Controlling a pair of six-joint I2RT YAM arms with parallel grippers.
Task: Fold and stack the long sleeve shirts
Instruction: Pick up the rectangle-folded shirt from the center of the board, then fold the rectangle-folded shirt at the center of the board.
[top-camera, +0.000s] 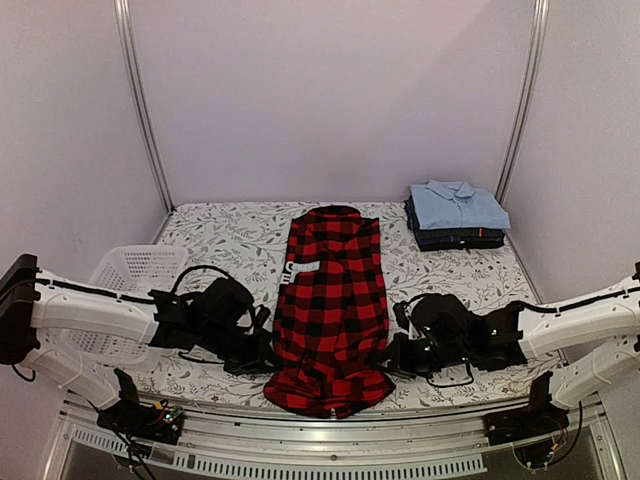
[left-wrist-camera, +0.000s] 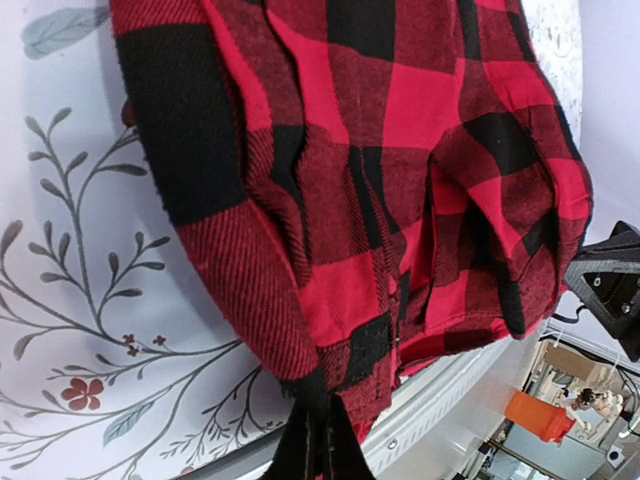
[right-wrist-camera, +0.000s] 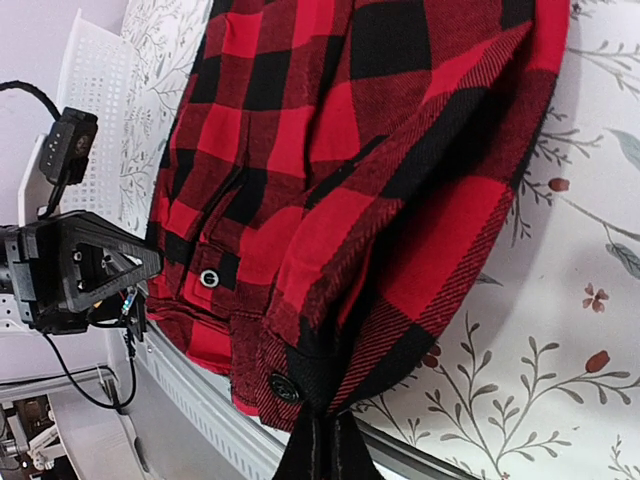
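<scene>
Folding the hem: our left hand (top-camera: 266, 360) and right hand (top-camera: 386, 357) pinch the checked shirt (top-camera: 330, 295) at its near corners; next, we lift both evenly toward the bench's (top-camera: 230, 240) far edge.

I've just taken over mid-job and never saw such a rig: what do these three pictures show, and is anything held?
Two robot arms are bolted at the table's near edge. The wide picture looks down from above and behind them; the other two come from a camera on each wrist. On the flowered table lies a check shirt, spread lengthwise. At the far right stands a stack of folded shirts, light blue on top, dark below. A white basket sits at the left. The left hand and right hand are each shut on the check shirt's near end, one at each side; the wrist pictures show the pinched cloth close up.
</scene>
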